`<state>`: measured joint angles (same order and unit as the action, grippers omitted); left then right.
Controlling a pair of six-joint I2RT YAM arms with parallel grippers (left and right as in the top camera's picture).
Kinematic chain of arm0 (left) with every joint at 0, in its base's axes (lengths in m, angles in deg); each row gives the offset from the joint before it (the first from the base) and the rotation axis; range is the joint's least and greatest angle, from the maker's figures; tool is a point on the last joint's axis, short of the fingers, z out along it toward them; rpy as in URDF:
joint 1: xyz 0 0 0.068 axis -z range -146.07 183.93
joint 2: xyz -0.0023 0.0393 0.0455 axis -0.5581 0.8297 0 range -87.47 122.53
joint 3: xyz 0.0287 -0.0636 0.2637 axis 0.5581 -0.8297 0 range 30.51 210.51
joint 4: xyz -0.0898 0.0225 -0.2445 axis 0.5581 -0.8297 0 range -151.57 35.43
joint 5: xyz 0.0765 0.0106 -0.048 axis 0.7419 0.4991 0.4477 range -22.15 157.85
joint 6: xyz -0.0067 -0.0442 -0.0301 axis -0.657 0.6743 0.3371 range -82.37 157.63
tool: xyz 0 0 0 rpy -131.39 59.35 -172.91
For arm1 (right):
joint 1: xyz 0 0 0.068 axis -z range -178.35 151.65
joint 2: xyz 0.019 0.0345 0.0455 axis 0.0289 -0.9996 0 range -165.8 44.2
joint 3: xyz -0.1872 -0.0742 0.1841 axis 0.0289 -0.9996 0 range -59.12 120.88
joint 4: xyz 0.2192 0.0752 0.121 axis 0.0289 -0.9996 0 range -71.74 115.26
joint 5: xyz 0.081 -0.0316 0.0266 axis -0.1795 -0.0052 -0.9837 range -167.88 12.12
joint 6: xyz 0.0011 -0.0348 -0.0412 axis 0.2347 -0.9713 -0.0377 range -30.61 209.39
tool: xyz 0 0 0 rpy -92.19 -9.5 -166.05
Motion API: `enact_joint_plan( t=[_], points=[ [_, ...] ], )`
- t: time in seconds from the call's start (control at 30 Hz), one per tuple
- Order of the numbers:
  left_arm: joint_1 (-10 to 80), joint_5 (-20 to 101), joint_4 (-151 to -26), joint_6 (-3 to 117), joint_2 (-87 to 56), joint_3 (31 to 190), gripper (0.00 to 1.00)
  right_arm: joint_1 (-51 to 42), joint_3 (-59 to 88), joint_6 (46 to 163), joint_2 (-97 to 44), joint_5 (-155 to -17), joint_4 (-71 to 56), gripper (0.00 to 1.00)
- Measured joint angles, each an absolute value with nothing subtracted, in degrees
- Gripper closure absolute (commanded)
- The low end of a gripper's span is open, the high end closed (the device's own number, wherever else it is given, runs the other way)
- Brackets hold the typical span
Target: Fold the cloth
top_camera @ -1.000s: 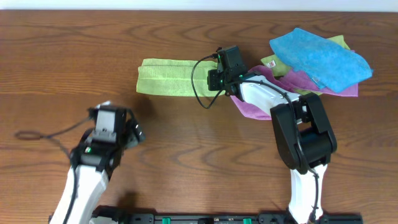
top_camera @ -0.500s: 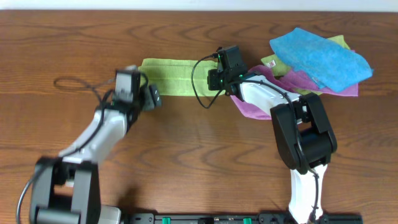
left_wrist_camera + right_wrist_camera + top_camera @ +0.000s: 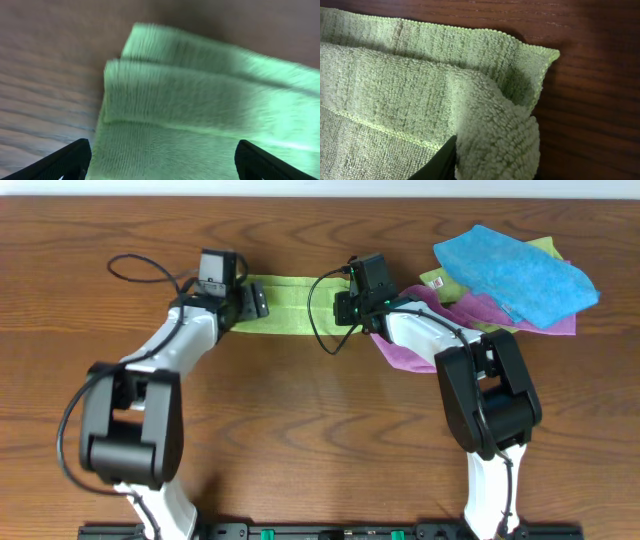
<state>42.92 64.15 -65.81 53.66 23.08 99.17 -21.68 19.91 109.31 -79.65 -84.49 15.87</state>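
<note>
— Where was the cloth (image 3: pixel 290 305)?

— Flat on the worktop (image 3: pixel 300 440), toward the far edge and about midway across. From overhead it lay as a long lime-green strip running left to right, folded over on itself. The left wrist view, though blurred, showed it (image 3: pixel 200 110) in stacked layers with a stepped edge at the left end.

— And the left jaws?

— Released, spread wide. The left arm (image 3: pixel 175 345) reached up to the strip's left end, and its two dark fingertips (image 3: pixel 70 157) sat at the bottom corners of the wrist picture, well apart, with green pile filling the space between. I could not tell whether they touched the fabric.

— The right jaws?

— At the opposite end of the strip, clenched on it. In the right wrist view a thick fold of the cloth (image 3: pixel 395 90) bunched up against a dark finger (image 3: pixel 437 162) at the lower edge, just left of centre; the rest lay flat beyond, with bare wood past the hem.

— What else was on the worktop?

— A pile to the right, just beside the right arm (image 3: pixel 420 330): a blue cloth (image 3: pixel 515 272) on top, a purple cloth (image 3: pixel 480 310) beneath it spreading under the arm, and a paler yellow-green cloth (image 3: pixel 437 280) with a small white label showing at the pile's left side. A black cable (image 3: pixel 140 265) looped behind the left wrist.
</note>
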Motion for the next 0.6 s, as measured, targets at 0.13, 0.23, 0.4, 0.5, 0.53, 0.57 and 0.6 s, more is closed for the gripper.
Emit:
enact_joint_plan(
  t=[0.13, 0.23, 0.4, 0.5, 0.53, 0.57, 0.6],
  points=[
    [42.9, 63.1, -64.1, 53.6, 25.7, 99.2, 0.05, -21.7, 19.9, 109.3, -79.7, -84.5, 15.9, 0.75],
    [42.9, 62.5, -62.6, 53.6, 26.0, 99.2, 0.05, -21.7, 19.9, 109.3, -79.7, -84.5, 15.9, 0.78],
    [42.8, 62.2, -61.7, 53.7, 26.0, 99.2, 0.14, -21.7, 19.9, 109.4, -79.7, -84.4, 15.8, 0.96],
    [42.4, 62.2, -61.7, 53.6, 26.3, 99.2, 0.20, -21.7, 19.9, 109.6, -79.7, -84.4, 15.8, 0.98],
    [42.2, 62.2, -61.6, 53.6, 26.5, 99.2, 0.22, -21.7, 19.9, 109.6, -79.7, -84.4, 15.8, 0.98],
    [42.1, 62.2, -61.7, 53.5, 26.8, 99.2, 0.24, -21.7, 19.9, 109.6, -79.7, -84.4, 15.7, 0.98],
    [42.0, 62.2, -61.7, 53.4, 27.1, 99.2, 0.25, -21.7, 19.9, 109.6, -79.7, -84.4, 15.7, 0.98]
  ],
)
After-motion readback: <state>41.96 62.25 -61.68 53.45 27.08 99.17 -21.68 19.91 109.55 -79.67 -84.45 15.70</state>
